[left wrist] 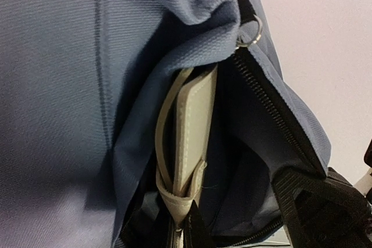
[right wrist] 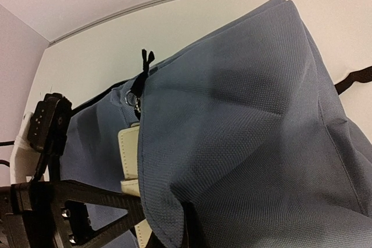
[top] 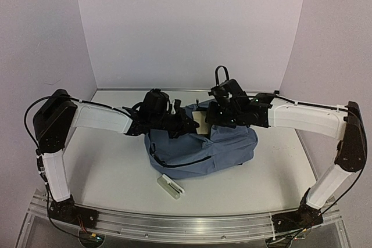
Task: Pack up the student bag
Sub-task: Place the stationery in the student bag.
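Left wrist: L pincer (left wrist: 174,233) tight on notebook (left wrist: 195,132)

The student bag (top: 203,149) sits on the middle of the table (top: 104,166) with its mouth turned up toward the far side. A small flat case (top: 170,186) lies on the table just in front of it, toward its left end. A notebook (top: 201,121) stands on edge inside the mouth, partly sunk between the bag's walls, with the left claw (top: 187,126) at its left, closed on its edge, and the right claw (top: 212,119) at its right, closed on the bag's rim.
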`<state>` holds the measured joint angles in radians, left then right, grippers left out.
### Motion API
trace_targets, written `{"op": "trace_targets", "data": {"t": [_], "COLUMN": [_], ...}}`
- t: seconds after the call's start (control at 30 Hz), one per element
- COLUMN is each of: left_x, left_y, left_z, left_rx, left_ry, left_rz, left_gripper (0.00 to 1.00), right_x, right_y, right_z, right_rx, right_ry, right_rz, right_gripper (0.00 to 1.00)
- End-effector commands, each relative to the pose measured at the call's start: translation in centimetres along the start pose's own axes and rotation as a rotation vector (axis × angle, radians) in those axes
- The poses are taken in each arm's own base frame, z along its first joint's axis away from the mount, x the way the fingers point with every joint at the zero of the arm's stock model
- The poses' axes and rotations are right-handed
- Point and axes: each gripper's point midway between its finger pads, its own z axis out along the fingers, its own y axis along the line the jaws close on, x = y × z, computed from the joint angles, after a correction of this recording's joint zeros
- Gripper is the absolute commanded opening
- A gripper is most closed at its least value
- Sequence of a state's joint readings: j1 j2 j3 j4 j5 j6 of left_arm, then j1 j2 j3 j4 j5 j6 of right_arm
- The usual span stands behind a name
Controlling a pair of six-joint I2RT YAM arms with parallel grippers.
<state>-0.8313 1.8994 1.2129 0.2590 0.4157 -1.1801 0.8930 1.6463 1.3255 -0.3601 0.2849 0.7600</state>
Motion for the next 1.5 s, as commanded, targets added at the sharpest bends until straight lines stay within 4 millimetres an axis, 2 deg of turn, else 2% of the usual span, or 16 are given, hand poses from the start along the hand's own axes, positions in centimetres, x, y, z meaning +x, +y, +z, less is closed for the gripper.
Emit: {"op": "trace_targets", "data": {"t": [0.0, 0.17, 0.23, 0.4, 0.47, 0.53, 0.8, 0.97, 1.27, 1.37, 1.47], "left_x": [-1.4, -1.1, -1.2, -1.7, -1.9, -1.9, -1.2, -1.0, -0.6, -0.4, 0.0], "left_y": [-3.4, -2.0, -1.6, -1.0, -1.1, -0.8, 0.1, -0.4, -0.7, -0.7, -1.6], "left_z": [1.5, 3.2, 3.0, 0.7, -0.1, -0.6, 0.9, 2.0, 4.4, 5.1, 6.2], "left_rx": [0.063, 0.011, -0.021, -0.132, -0.155, -0.175, -0.185, -0.167, -0.158, -0.145, -0.094], "left_ry": [-0.093, -0.092, -0.099, -0.148, -0.161, -0.166, -0.111, -0.092, -0.057, -0.036, -0.011], "left_rz": [0.048, 0.062, 0.078, 0.137, 0.157, 0.165, 0.16, 0.177, 0.21, 0.217, 0.238], "left_gripper": [0.0, 0.02, 0.09, 0.37, 0.44, 0.46, 0.39, 0.31, 0.29, 0.22, 0.17], "right_x": [-3.1, -3.1, -3.2, -3.3, -3.3, -3.3, -3.3, -3.3, -3.2, -3.3, -3.3], "right_y": [3.9, 3.9, 3.9, 3.8, 3.8, 3.8, 3.9, 3.7, 3.7, 3.6, 3.5], "right_z": [-3.2, -3.2, -3.3, -3.5, -3.5, -3.4, -3.4, -3.5, -3.4, -3.5, -3.6], "right_rx": [-0.18, -0.181, -0.182, -0.182, -0.181, -0.18, -0.184, -0.179, -0.178, -0.176, -0.174], "right_ry": [-0.083, -0.084, -0.086, -0.093, -0.093, -0.092, -0.089, -0.093, -0.091, -0.095, -0.097], "right_rz": [0.07, 0.074, 0.075, 0.076, 0.076, 0.074, 0.072, 0.072, 0.071, 0.072, 0.072], "right_gripper": [0.0, 0.0, 0.0, 0.0, 0.0, 0.0, 0.0, 0.0, 0.0, 0.0, 0.0]}}
